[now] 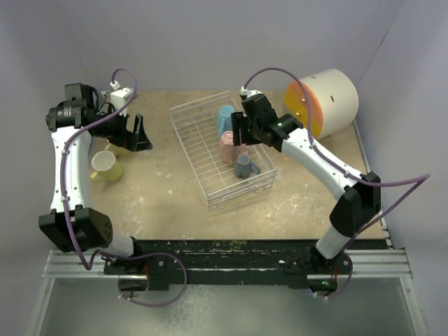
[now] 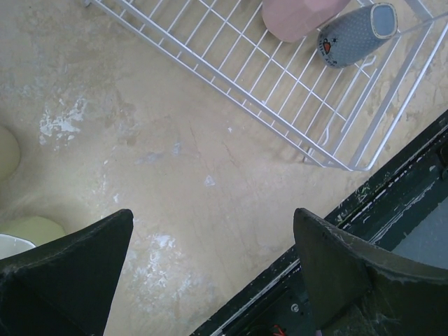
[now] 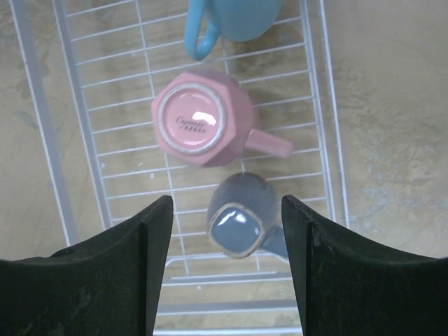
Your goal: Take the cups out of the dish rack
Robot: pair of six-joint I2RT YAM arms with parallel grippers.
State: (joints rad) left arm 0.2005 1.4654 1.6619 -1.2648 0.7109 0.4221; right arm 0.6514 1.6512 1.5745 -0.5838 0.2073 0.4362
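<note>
Left gripper (image 1: 133, 133) jaws released beside unloaded yellow mugs (image 1: 105, 165); right gripper (image 3: 227, 203) jaws spread, empty, over grey-blue mug (image 3: 236, 225) in dish rack (image 3: 84, 140), probably for grasp.

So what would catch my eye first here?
Probably the white wire dish rack mid-table, holding a light blue mug, a pink mug and a grey-blue mug. The right arm's end effector hangs open right above them, and two yellow mugs sit out on the table beside the left arm.
</note>
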